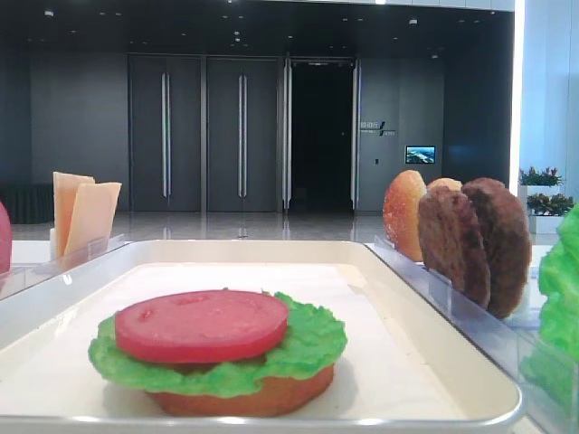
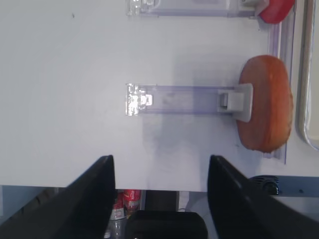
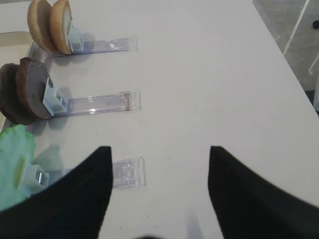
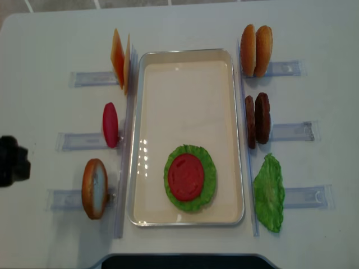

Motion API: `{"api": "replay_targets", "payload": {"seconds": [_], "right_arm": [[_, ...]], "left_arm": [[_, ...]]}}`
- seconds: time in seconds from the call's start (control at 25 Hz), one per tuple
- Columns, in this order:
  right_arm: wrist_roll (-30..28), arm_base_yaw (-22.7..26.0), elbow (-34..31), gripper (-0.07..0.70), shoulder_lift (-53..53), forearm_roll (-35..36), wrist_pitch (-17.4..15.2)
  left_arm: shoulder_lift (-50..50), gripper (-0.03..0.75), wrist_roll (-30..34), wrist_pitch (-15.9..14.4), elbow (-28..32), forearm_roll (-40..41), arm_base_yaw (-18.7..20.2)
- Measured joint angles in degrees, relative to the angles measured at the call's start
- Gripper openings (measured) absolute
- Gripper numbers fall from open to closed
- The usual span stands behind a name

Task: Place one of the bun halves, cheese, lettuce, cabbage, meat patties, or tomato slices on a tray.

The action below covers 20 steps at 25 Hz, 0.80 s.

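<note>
On the white tray lies a stack: a bun half, lettuce and a tomato slice on top. Left of the tray, cheese, a tomato slice and a bun half stand in racks. On the right stand two bun halves, two meat patties and another lettuce leaf. My left gripper hangs open and empty over the table edge, short of the bun half. My right gripper is open over bare table. Cabbage is out of view.
Clear plastic holder racks run outward from both long sides of the tray. One rack lies ahead of my left gripper, another by my right gripper's left finger. The table edge is just under my left gripper.
</note>
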<state>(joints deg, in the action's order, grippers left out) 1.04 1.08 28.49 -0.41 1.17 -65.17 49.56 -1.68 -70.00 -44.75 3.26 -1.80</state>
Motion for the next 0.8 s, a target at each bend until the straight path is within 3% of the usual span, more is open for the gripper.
{"api": "replay_targets", "payload": {"seconds": [0.4,0.8], "right_arm": [[0.0,0.0,0.0,0.433,0.0,0.0,0.0],[0.0,0.0,0.0,0.433,0.0,0.0,0.0]], "left_arm": [[-26.4,0.445,0.8,0.7,13.3,-0.4,0.0],[-43.8,0.445,1.2,2.0,15.6,-0.6,0.0]]}}
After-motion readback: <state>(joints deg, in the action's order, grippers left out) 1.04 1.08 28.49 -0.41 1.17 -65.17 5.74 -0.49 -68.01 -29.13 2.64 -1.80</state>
